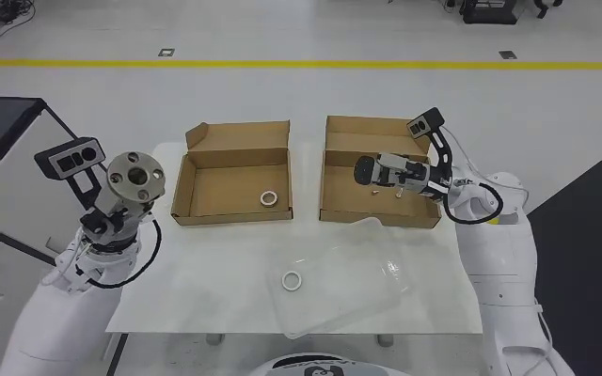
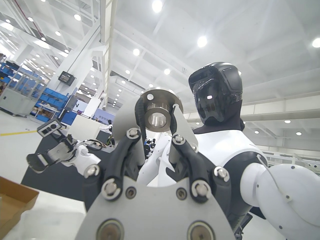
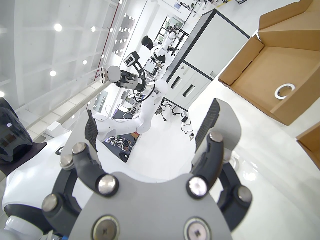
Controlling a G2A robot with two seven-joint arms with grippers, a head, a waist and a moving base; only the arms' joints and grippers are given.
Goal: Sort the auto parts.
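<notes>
My left gripper (image 2: 157, 119) is shut on a metal flanged bushing (image 2: 156, 117), holding it up in the air off the table's left side; from above the bushing's round flange (image 1: 134, 179) faces the camera. My right gripper (image 3: 152, 119) stands open and empty, lying sideways over the right cardboard box (image 1: 376, 202), and its fingers (image 1: 362, 172) point left. A white ring (image 1: 270, 198) lies in the left cardboard box (image 1: 202, 218). Another white ring (image 1: 293, 280) rests in a clear plastic tray (image 1: 376, 301) at the table's front.
The two open cardboard boxes sit side by side at the back of the white table (image 1: 207, 291), flaps raised. Small parts (image 1: 376, 193) lie in the right box under the right gripper. Bare table lies left of the tray.
</notes>
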